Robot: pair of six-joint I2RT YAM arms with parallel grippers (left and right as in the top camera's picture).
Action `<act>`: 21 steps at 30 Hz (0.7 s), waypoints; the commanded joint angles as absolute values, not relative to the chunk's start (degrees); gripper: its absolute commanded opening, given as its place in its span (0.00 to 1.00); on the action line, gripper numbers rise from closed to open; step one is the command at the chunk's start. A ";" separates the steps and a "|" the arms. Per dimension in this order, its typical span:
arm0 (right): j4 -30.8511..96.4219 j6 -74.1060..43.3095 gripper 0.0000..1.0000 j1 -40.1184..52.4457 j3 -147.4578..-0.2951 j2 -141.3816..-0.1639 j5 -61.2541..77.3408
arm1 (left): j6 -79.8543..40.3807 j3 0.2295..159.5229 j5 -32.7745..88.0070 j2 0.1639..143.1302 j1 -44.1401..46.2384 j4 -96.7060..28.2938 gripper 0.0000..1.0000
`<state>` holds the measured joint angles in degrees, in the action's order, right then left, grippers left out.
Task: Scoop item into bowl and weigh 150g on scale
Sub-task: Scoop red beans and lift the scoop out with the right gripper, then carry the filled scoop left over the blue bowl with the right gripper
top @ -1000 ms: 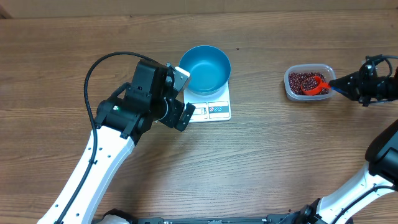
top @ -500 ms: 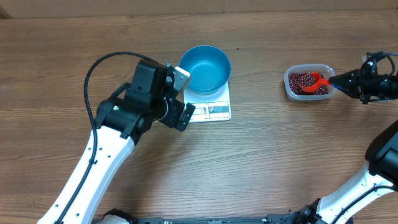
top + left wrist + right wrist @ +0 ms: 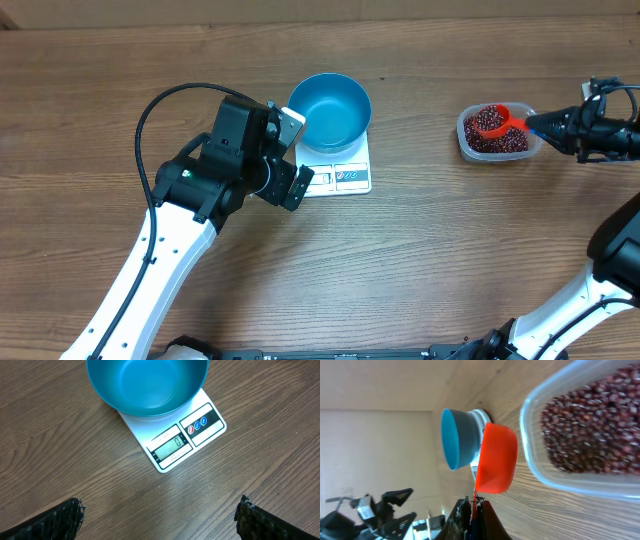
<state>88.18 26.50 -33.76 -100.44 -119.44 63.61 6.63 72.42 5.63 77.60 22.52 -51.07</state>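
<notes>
Small dark red-brown beans (image 3: 497,140) fill a clear plastic tub (image 3: 466,143) at the right of the table. My right gripper (image 3: 548,124) is shut on the handle of a red scoop (image 3: 494,120), which holds beans above the tub's far side. In the right wrist view the scoop (image 3: 496,465) hangs beside the tub (image 3: 540,477), its handle pinched in the gripper (image 3: 477,503). The blue bowl (image 3: 329,108) stands empty on the white scale (image 3: 345,178). My left gripper (image 3: 296,155) stays open beside the scale. Its wrist view shows the bowl (image 3: 147,385) and the scale (image 3: 200,427).
The left arm (image 3: 190,190) reaches in from the lower left and rests left of the scale. Bare wooden table (image 3: 430,240) lies between the scale and the tub. The right arm's base shows at the lower right corner.
The right gripper lifted the scoop out of the beans and drew it toward the tub's far side, now loaded. The left arm has not moved.
</notes>
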 commanded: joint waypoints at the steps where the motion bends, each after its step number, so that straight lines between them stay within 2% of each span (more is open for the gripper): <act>1: 88.25 29.06 0.04 -32.56 -102.21 -119.59 69.67 | 7.70 72.49 6.46 78.00 22.90 -50.96 1.00; 21: 88.20 28.56 0.04 -18.85 -102.21 -119.59 77.73 | 7.70 72.49 6.46 78.00 22.90 -50.96 0.99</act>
<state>88.16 28.10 -20.84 -100.44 -119.44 74.61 6.63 72.40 5.63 77.60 22.52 -51.07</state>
